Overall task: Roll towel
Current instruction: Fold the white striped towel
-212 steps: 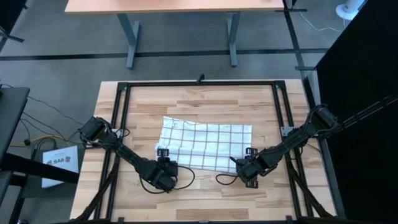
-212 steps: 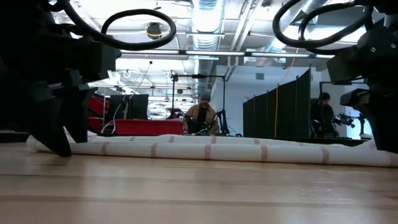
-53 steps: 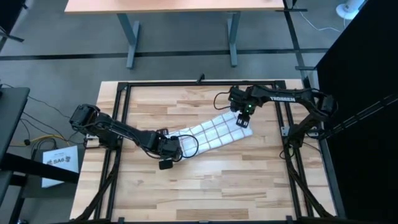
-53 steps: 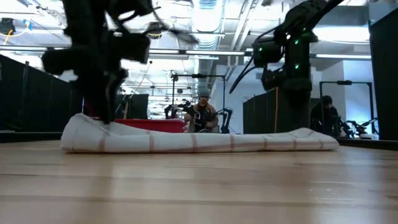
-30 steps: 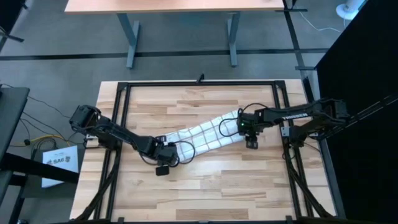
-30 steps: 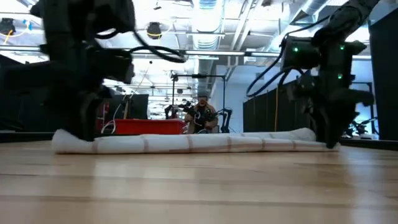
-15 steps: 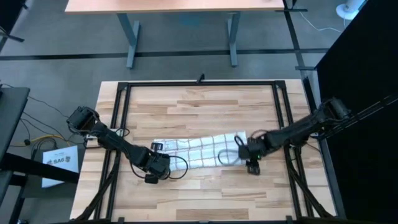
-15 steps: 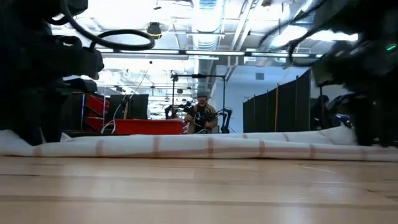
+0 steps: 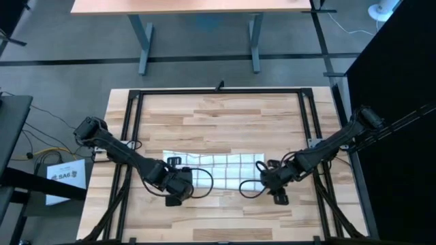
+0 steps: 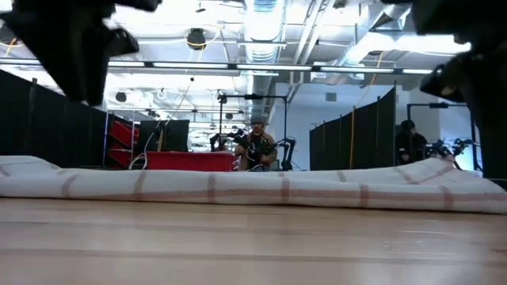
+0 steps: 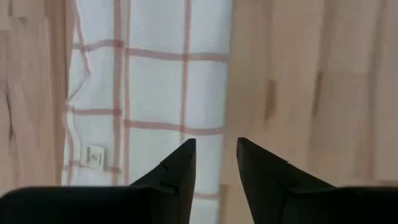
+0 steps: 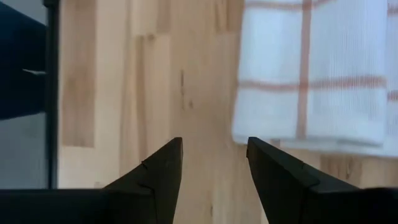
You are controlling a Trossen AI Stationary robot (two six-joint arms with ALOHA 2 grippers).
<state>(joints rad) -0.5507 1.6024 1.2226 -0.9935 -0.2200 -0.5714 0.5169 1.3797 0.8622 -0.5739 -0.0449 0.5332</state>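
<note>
The towel [image 9: 218,167], white with thin reddish grid lines, lies as a narrow folded strip running left to right across the near half of the wooden table, and fills the low view [image 10: 253,190]. My left gripper [image 9: 178,186] is open above the strip's left end, its fingers over the near long edge [image 11: 214,146]. My right gripper [image 9: 272,182] is open over bare wood [image 12: 214,149] just past the towel's right end [image 12: 311,68]. A small label [image 11: 93,155] shows on the cloth by the left end.
A black metal frame [image 9: 133,129] runs along the table's sides and far edge. Cable loops [image 9: 251,189] trail from both wrists beside the towel. Bare wood [image 9: 218,116] stretches to the far edge. People [image 10: 257,146] sit in the room beyond the table.
Both grippers have moved toward the table's near edge. The towel strip has slid with them, and its right end has come furthest. It lay slanting toward the far right and now lies level from left to right.
</note>
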